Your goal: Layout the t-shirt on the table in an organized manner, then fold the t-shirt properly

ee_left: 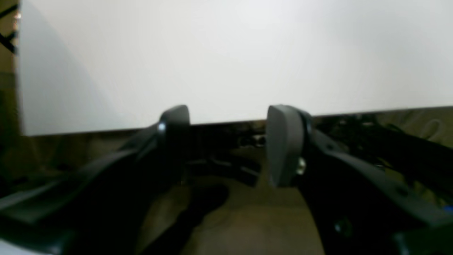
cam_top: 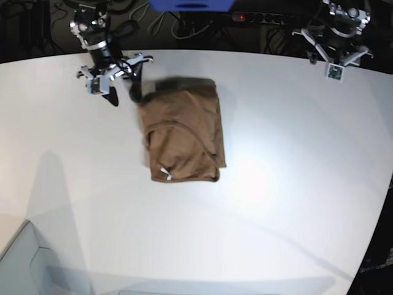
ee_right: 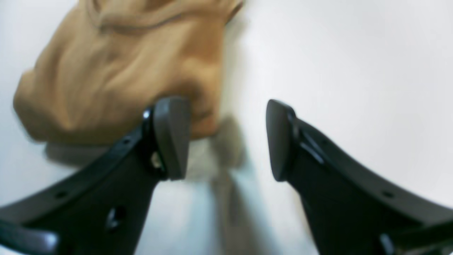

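Note:
The tan-brown t-shirt (cam_top: 182, 132) lies folded into a compact rectangle near the middle of the white table (cam_top: 295, 184), its collar and small white tag toward the near end. My right gripper (ee_right: 226, 140) is open and empty, hovering just off the shirt's far left corner; the t-shirt (ee_right: 124, 63) fills that view's upper left, behind the left finger. In the base view the right gripper (cam_top: 124, 93) sits beside that same corner. The left gripper (ee_left: 226, 141) is open and empty, back at the table's (ee_left: 226, 53) far edge, well away from the shirt.
Cables and a power strip (cam_top: 270, 17) run in the dark strip beyond the far edge. A blue object (cam_top: 190, 5) hangs at top centre. The left arm (cam_top: 336, 43) sits at the far right corner. A grey panel (cam_top: 24, 264) shows at the near left.

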You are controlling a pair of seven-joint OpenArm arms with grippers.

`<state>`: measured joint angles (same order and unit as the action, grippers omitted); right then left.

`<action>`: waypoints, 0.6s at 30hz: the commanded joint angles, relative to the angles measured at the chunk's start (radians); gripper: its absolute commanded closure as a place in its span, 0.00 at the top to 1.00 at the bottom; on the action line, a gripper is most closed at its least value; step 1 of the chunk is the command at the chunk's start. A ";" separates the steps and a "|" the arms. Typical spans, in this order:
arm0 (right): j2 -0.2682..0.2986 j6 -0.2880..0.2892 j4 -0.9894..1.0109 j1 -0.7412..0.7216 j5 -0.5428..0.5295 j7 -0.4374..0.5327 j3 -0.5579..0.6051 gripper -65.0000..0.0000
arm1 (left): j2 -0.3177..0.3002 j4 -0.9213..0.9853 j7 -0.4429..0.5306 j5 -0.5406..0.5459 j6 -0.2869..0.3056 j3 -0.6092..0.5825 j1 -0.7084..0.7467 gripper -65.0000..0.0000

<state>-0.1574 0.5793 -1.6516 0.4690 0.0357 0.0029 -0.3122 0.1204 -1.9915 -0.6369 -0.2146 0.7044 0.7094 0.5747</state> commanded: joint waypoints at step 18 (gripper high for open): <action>0.000 0.009 -0.221 0.393 -0.161 0.022 -0.017 0.01 | 0.037 0.047 0.012 0.002 -0.006 -0.173 0.250 0.00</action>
<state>-0.1600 0.5800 -1.8633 0.8131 -0.1143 0.0071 -0.3321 0.1612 -1.9297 -0.6327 -0.2188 0.7017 0.5346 0.8112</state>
